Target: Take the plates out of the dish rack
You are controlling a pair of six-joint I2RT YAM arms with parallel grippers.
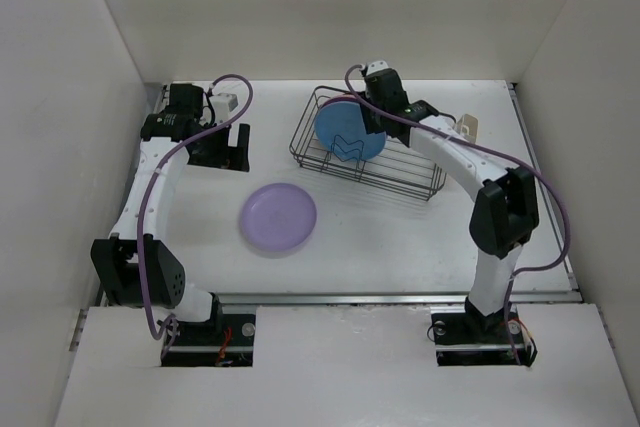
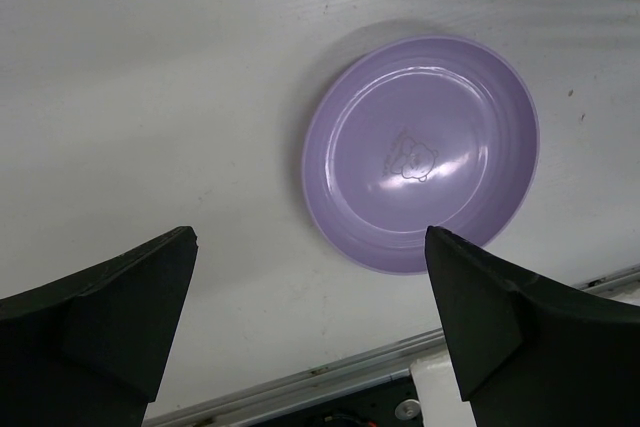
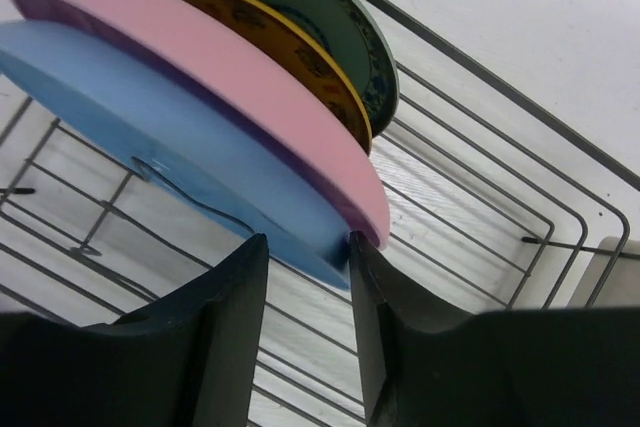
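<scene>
The left pincer (image 2: 310,242) hangs spread wide with nothing in it, above the left part of the bench (image 1: 400,237). In its wrist view the lavender plate (image 2: 420,152) lies flat and face up on the bench below, just ahead of the black fingers (image 2: 120,317). That plate is out of the rack and sits near the middle of the bench, well apart from the other plates.

Further right and toward the back stands the dish rack (image 1: 405,172), with a cream cup (image 1: 468,127) at its far right end. Four plates stand on edge in it, packed close: the blue plate (image 3: 150,107) nearest the wrist camera, the pink plate (image 3: 230,77) touching or just behind it, a smaller patterned plate (image 3: 320,17) with a yellow edge behind that, and a dark green patterned plate at the back.

The right pincer (image 3: 308,247) is partly closed, one finger on each side of the blue plate's rim. Whether the pads are actually gripping the rim cannot be told.

The step in hand looks like taking the blue plate. The next move probably calls for a firm grip on the rim. The plate would then be lifted straight up, clear of the wire dividers, without dragging the pink plate along. It would then be carried over to the bench.
</scene>
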